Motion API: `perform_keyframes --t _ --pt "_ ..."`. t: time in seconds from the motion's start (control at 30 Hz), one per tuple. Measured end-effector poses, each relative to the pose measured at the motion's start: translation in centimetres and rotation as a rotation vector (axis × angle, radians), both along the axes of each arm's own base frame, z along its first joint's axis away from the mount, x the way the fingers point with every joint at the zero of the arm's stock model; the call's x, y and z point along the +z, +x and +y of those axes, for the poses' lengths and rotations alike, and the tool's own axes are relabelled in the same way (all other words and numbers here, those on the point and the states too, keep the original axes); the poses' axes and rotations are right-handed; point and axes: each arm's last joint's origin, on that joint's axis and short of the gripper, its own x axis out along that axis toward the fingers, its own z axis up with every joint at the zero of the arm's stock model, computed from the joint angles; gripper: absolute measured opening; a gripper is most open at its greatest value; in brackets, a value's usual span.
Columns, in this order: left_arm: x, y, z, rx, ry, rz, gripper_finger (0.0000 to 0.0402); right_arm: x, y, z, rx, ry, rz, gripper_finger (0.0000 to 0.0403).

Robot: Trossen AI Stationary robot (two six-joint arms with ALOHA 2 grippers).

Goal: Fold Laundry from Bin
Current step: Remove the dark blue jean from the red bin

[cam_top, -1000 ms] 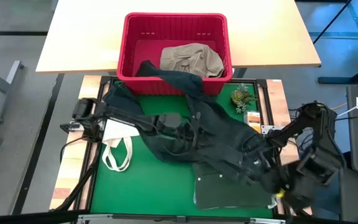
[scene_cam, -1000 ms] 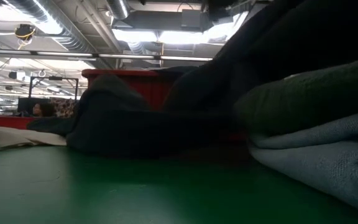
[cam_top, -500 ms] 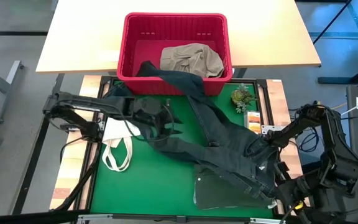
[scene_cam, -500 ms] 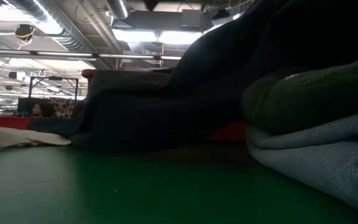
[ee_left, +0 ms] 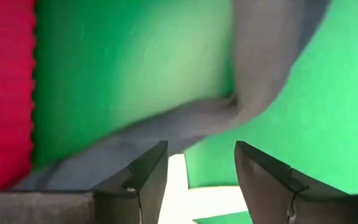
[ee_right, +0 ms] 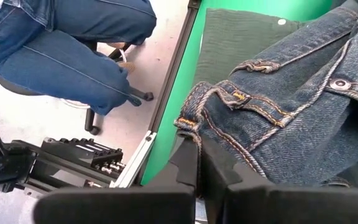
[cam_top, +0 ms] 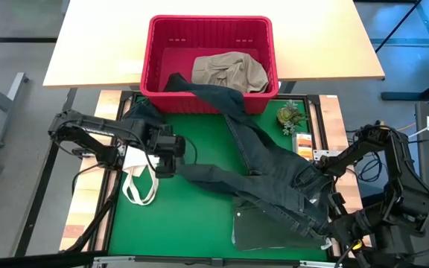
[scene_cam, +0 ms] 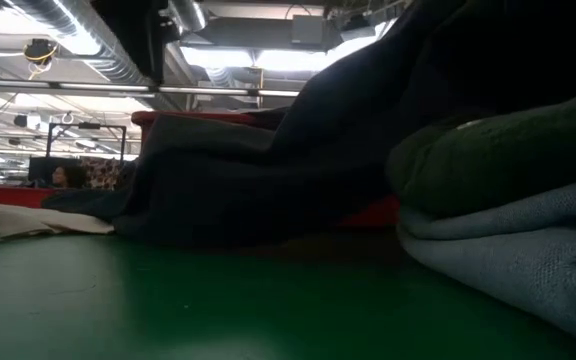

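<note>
so my right gripper (ee_right: 199,163) is pinched tight on the waistband of the jeans (cam_top: 263,175), right by a belt loop, down at the near right corner of the green mat (cam_top: 192,219). i'd guess that hold is there to anchor the waist end while the legs get pulled straight. the left gripper (ee_left: 194,167) has its fingers spread with nothing between them, hanging over the left side of the mat just above one denim leg and the white tote bag (cam_top: 141,177), looks to me like it's lining up for a grab on that leg.

the jeans run diagonally from the waistband up across the mat, with one leg draped over the front rim of the red bin (cam_top: 208,63). a khaki garment (cam_top: 229,72) sits inside the bin. under the waistband there's a folded dark green piece (cam_top: 270,227), probably the finished pile. someone in jeans is seated beside the table (ee_right: 67,43).
</note>
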Motion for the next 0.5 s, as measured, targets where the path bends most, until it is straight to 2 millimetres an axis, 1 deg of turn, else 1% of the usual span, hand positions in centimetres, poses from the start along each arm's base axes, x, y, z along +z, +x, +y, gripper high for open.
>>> perform_keyframes --t 0.07,0.13,0.3,0.5 --pt "-0.4 -0.2 0.2 0.039 -0.003 0.025 0.0179 0.0 0.0 0.0 -0.002 -0.002 -0.003 0.0003" --pt "-1.4 -0.5 0.4 0.048 0.001 0.065 0.0179 0.0 0.0 0.0 -0.004 -0.004 -0.007 0.0005" --pt "-5.3 -2.0 1.0 0.045 0.042 0.243 0.0179 0.0 0.0 0.0 -0.004 -0.005 -0.007 0.0006" --pt "-9.8 -4.4 3.1 0.052 0.169 0.453 0.0179 0.0 0.0 0.0 -0.004 -0.005 -0.007 0.0004"
